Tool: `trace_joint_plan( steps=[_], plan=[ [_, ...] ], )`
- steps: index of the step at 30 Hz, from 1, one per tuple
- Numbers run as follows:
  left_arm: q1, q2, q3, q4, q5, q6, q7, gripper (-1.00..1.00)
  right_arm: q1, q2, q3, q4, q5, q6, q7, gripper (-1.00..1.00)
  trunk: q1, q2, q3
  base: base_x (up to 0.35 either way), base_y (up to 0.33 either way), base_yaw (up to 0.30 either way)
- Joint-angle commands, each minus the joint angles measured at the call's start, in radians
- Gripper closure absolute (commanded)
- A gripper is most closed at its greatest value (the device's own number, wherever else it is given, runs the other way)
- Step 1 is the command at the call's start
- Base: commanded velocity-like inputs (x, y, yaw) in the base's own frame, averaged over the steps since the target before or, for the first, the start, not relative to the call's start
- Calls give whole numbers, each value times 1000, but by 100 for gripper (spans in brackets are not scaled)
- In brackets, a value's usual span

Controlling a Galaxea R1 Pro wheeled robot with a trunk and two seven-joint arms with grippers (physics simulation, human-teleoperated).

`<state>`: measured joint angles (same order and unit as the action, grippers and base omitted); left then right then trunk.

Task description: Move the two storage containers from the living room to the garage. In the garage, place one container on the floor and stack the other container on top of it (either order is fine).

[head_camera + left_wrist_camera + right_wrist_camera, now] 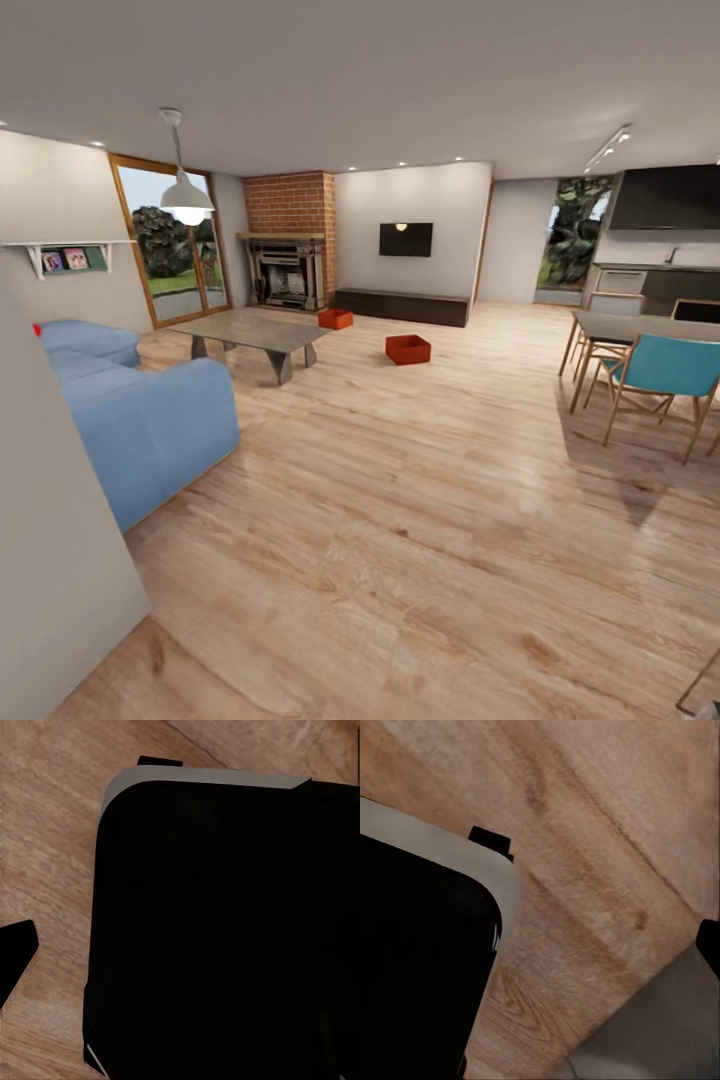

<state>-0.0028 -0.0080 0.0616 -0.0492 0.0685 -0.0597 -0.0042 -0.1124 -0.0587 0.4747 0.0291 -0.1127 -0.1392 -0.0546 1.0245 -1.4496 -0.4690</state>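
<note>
Two orange-red rectangular open-topped bins, one (pixel 407 349) beyond the other (pixel 335 318), sat on the light wood plank floor (pixel 420 520) near the grey low surface (pixel 262 332), far ahead; either hand's state could not be told.

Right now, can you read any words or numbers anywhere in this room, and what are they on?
No words or numbers can be read.
The picture cards on the white wall shelf: too small and blurred to tell if they carry text.
The two orange-red storage containers and the wall TV: no labels visible.
</note>
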Motion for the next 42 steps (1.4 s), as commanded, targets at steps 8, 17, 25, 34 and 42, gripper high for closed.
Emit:
trace_joint_plan(
  steps=[8,17,25,34,42],
  plan=[
    [0,0,6,0,7,-3,0,-100,-1,6,8,3,-16,-1,-14,-100,1,0,-1,323,0,0],
    [0,0,6,0,7,-3,0,-100,-1,4,8,3,-15,-8,-11,-100,1,0,-1,323,0,0],
    [0,0,6,0,7,-3,0,-100,-1,7,8,3,-23,-8,-11,-100,1,0,-1,323,0,-125],
    [0,0,6,0,7,-3,0,-100,-1,6,8,3,-24,-8,-11,-100,1,0,-1,323,0,-241],
    [0,0,6,0,7,-3,0,-100,-1,3,8,3,-24,-7,-11,-100,1,0,-1,323,0,-126]
  ],
)
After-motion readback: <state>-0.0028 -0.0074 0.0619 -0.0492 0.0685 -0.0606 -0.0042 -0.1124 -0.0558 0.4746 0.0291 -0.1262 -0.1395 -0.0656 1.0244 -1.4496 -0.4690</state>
